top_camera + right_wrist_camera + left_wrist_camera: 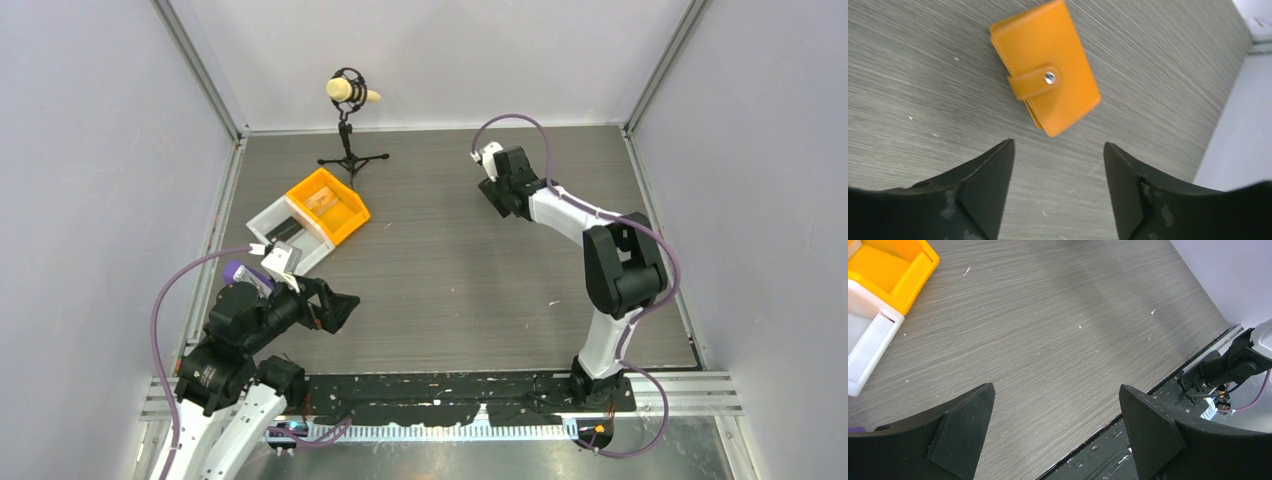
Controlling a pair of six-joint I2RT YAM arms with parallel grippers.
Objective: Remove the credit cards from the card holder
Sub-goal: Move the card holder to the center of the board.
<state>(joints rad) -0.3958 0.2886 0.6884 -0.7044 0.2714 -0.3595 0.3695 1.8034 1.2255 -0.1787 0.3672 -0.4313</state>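
The card holder (1045,67) shows only in the right wrist view. It is a flat orange wallet lying closed on the grey table, its strap snapped shut with a metal stud. No credit cards show. My right gripper (1058,144) is open and empty, hovering just short of the holder's near corner. In the top view the right gripper (497,197) is at the back right of the table and hides the holder. My left gripper (345,305) is open and empty near the front left, over bare table (1057,387).
An orange bin (328,205) and a white bin (290,235) sit side by side at the back left, also in the left wrist view (888,265). A microphone stand (350,130) is at the back. Walls close in on three sides.
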